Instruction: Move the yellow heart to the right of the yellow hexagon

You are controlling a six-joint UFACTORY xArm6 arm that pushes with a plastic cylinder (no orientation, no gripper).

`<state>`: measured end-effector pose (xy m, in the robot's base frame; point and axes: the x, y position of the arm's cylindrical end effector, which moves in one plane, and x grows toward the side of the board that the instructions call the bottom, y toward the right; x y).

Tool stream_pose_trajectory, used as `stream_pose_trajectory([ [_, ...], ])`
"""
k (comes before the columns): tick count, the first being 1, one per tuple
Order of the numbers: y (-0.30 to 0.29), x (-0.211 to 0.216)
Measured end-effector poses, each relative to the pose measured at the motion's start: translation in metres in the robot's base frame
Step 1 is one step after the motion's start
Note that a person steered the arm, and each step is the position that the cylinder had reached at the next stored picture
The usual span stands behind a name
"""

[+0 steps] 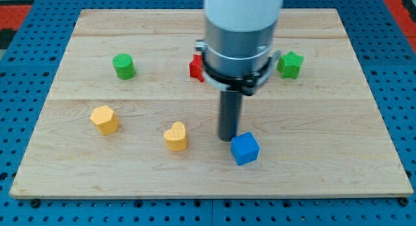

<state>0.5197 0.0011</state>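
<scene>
You are at the approach step: my tip (227,139), a bare rod with no pincer to stand apart or together, rests just left of the blue cube (245,149), right of the yellow heart (175,136). The heart already sits right of the yellow hexagon (104,119); next, nudge it closer. Its lobes face the view's upper left, point to the lower right, long axis roughly diagonal on the desk (325,167)

My one camera looks down at a slant from the wooden board's (364,89) near edge, far enough back to show the whole board.
</scene>
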Motion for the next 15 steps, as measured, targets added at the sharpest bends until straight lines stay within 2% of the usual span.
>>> stream_pose_trajectory([
  [1, -0.029, -0.006],
  [2, -0.03, 0.033],
  [4, -0.074, 0.033],
  [5, -0.12, 0.03],
  [6, -0.166, 0.051],
  [7, -0.183, 0.047],
  [10, -0.107, 0.013],
  [11, -0.105, -0.01],
  [12, -0.086, 0.007],
  [13, -0.039, -0.002],
  [14, -0.029, -0.061],
  [15, -0.11, -0.113],
])
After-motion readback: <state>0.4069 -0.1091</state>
